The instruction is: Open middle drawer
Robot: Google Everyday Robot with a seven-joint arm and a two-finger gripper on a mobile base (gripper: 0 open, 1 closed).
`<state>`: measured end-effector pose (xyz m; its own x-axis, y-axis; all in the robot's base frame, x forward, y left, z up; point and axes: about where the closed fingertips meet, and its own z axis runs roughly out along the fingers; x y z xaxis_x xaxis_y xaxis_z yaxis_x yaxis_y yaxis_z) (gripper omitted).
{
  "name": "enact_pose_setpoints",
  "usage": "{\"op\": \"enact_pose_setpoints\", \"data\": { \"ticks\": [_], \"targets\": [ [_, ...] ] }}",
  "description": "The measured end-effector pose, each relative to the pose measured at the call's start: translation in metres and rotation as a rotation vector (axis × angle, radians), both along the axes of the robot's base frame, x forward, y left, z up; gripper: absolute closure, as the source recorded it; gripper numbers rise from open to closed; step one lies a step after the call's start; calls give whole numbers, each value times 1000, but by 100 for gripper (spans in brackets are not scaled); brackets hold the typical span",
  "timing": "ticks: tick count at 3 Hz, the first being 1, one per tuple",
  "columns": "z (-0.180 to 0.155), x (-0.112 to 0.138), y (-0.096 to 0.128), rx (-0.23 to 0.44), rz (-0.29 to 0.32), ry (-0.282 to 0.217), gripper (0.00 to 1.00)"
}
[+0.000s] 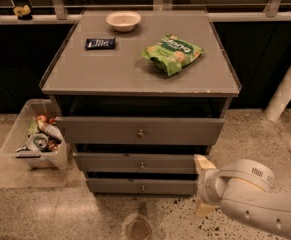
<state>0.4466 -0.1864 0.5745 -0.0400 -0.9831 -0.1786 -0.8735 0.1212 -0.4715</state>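
Plainly, the gripper (203,186) hangs spread and empty off the right end of the middle drawer (110,162) — well right of its knob (142,165); closing there would likely miss the knob.

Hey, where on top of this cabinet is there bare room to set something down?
The front strip of the cabinet top, in front of the black packet and green chip bag, is bare. It is more crowded toward the back, around the bowl. The gripper hangs low, at the right end of the middle drawer, open.
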Motion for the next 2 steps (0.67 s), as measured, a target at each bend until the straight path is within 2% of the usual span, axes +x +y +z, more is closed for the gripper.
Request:
{"op": "enact_pose_setpoints", "data": {
  "ticks": [1, 2],
  "targets": [
    [3, 54, -22, -15, -45, -56, 0],
    [-21, 100, -23, -31, -41, -62, 0]
  ]
}}
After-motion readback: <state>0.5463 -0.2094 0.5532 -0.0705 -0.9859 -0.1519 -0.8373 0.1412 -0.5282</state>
